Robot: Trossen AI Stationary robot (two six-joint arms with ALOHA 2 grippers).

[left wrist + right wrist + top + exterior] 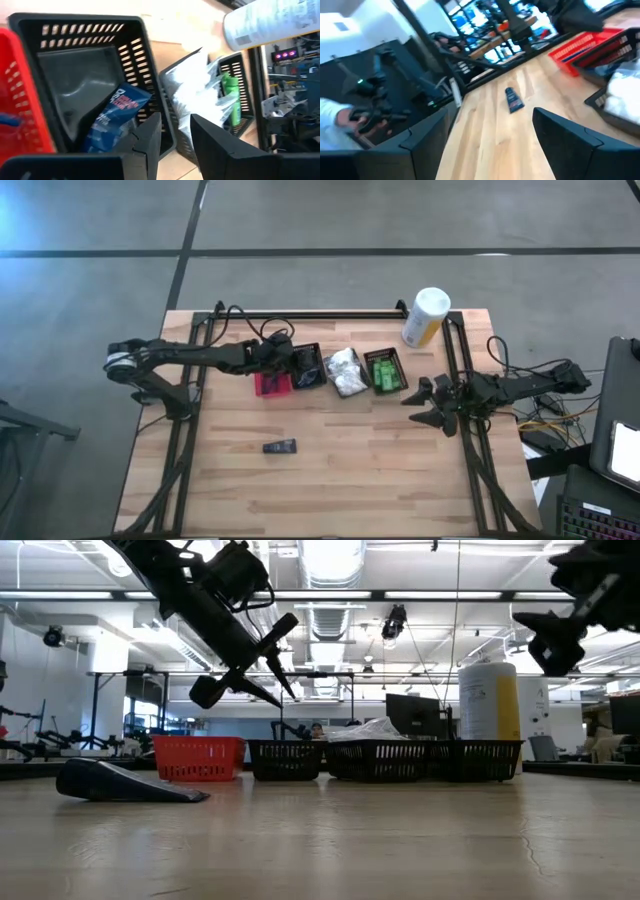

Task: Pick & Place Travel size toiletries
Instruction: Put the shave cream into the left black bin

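Four small baskets stand in a row at mid-table: a red basket (272, 384), a black basket (308, 366) holding a blue packet (116, 116), one with white wrapped bundles (346, 370), and one with green packets (385, 370). A dark tube (280, 446) lies flat on the wood nearer the front, also in the right wrist view (513, 100). My left gripper (175, 142) hovers open above the black basket, slanting down, with nothing between its fingers. My right gripper (428, 402) stands open above the table's right side, pointing toward the baskets, clear of everything.
A tall white-and-yellow canister (425, 317) stands at the back right, behind the green basket. Black rails (200, 430) run along the table's left and right sides. Bare wood (380, 470) lies in front of the baskets around the tube.
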